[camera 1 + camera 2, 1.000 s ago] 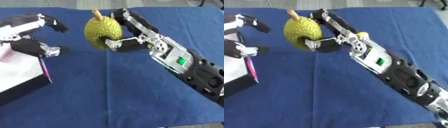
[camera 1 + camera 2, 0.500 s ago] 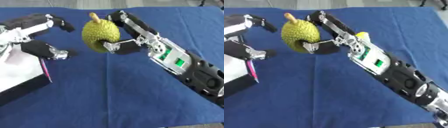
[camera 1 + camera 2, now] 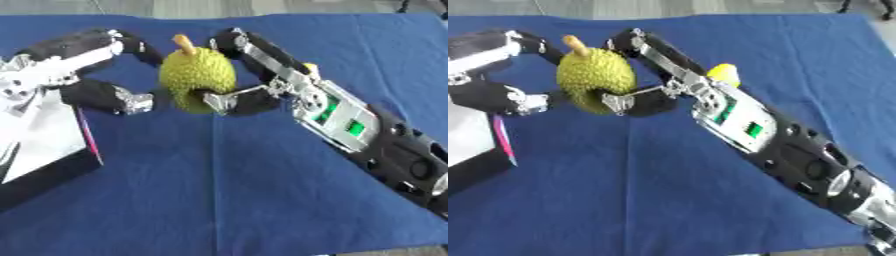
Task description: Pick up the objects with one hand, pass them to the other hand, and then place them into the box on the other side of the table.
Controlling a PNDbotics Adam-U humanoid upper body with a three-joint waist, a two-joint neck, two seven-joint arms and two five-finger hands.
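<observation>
Two hands meet over the blue-covered counter (image 3: 262, 190), with a yellow-green, spiky, durian-like fruit (image 3: 198, 77) between them, raised above the cloth in the upper-middle of both views. The right hand (image 3: 249, 92) enters from the lower right along a long black-and-silver arm with green markings; its fingers (image 3: 254, 47) curve over the far side of the fruit and its thumb (image 3: 219, 102) curls beneath the near side, so that the hand is clamped on the fruit. A tan stem (image 3: 184, 44) projects upward and slightly leftward from the top of the fruit. The left hand (image 3: 61, 65) enters from the left edge with fingers and thumb spread apart in a wide C-shape facing the fruit; its upper fingers (image 3: 140, 47) arch close to the top left of the fruit, and its silver-tipped thumb (image 3: 131, 102) lies just beside the lower left of the fruit. Whether the left hand touches the fruit cannot be told. A small yellow object (image 3: 724, 74) shows behind the right arm in both views. A box (image 3: 48, 150) with a pale interior, dark wall and pink edge strip sits at the left edge of the counter, below the left hand.
</observation>
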